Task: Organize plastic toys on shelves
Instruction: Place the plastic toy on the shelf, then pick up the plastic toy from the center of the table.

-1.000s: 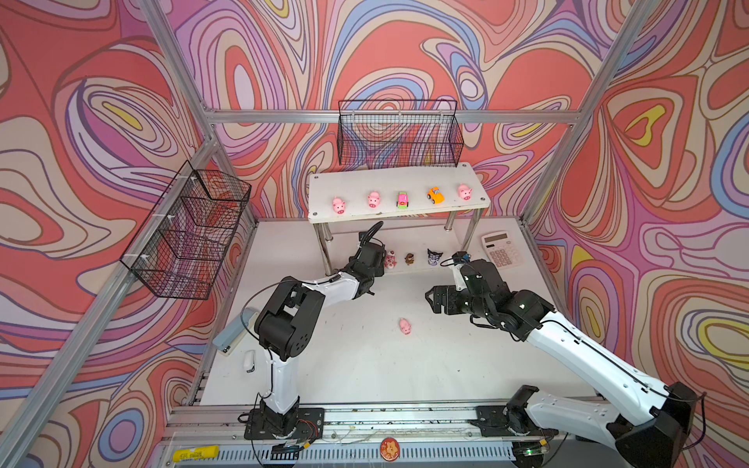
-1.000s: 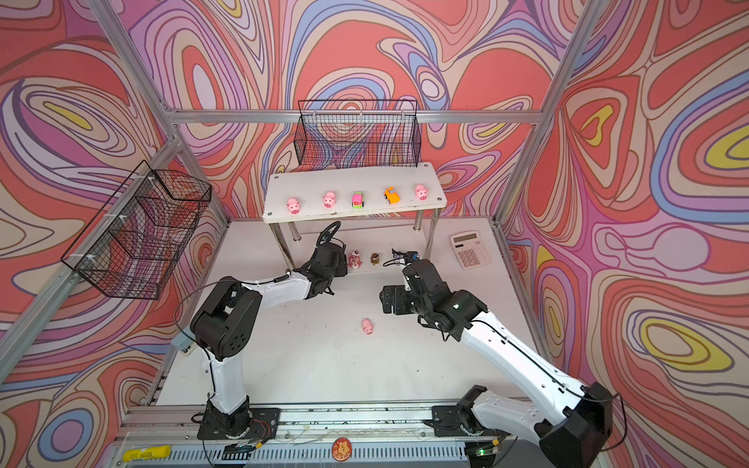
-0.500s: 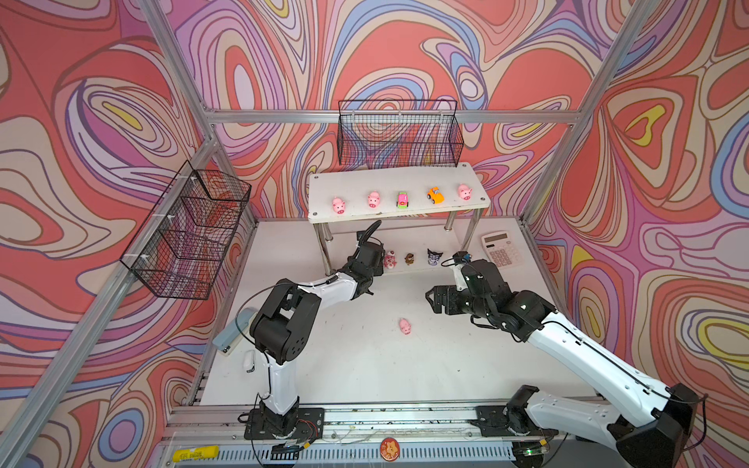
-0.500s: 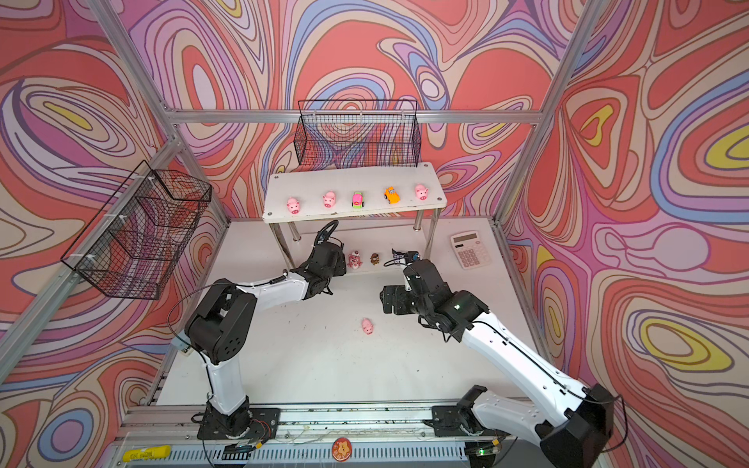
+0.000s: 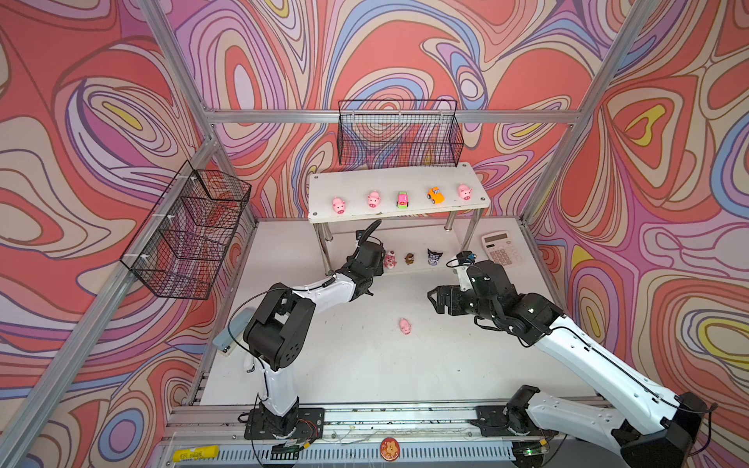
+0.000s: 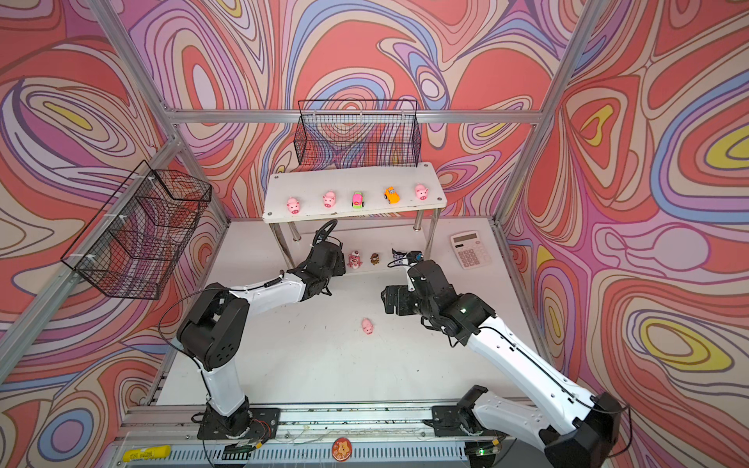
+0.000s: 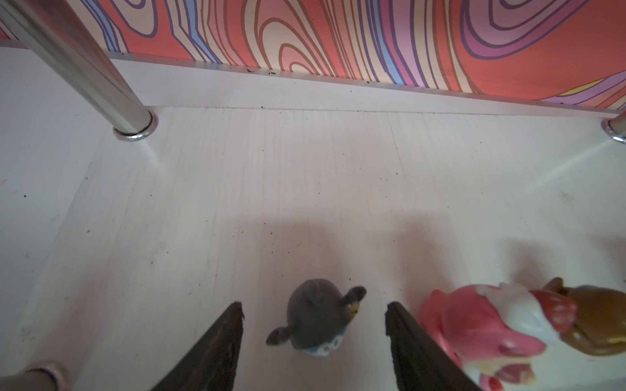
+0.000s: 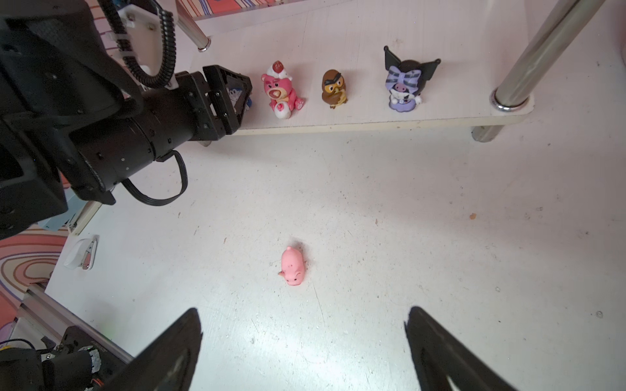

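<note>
— How is the left claw point(image 7: 314, 306)?
— Jaws apart, straddling the grey figurine point(image 7: 316, 321) on the lower shelf point(image 7: 271, 186), gaps on both sides.
— And the right claw point(image 8: 302, 309)?
— Spread wide, empty, above the bench point(image 8: 406, 220). In a top view the pink pig point(image 5: 405, 326) lies at its 7 o'clock.

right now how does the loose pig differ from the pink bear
The pig lies on the table; the pink bear stands upright on the lower shelf. The pig is plain pink and smaller; the bear wears a white cap. Both are pink toys.
</note>
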Controlling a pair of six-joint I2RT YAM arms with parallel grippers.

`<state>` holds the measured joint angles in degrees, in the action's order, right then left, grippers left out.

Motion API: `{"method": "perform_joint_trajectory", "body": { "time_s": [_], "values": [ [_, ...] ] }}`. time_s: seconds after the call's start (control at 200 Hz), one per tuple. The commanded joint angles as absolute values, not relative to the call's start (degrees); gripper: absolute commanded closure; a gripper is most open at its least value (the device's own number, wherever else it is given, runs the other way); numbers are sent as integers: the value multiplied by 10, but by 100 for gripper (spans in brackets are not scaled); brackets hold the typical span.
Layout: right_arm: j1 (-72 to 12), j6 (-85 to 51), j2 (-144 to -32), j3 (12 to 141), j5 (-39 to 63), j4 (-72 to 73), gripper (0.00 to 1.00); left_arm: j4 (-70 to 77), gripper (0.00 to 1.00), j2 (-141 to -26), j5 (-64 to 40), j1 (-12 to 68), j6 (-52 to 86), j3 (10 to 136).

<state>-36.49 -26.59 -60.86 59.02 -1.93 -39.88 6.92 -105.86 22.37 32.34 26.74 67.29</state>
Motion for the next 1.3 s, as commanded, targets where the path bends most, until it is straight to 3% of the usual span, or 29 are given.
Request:
{"method": "perform_joint_trajectory", "body": {
  "time_s": [0.0, 0.911, 1.297],
  "values": [
    [-364, -266, -598, 597, -15, -406, 2, 48, 30, -1032, 242, 330, 274, 660],
    [-365, -292, -539, 541, 0, -415, 4, -21, 30, -858, 323, 435, 353, 528],
    [-365, -315, -522, 521, -10, -433, 6, -218, 30, -765, 397, 551, 535, 474]
  ]
}}
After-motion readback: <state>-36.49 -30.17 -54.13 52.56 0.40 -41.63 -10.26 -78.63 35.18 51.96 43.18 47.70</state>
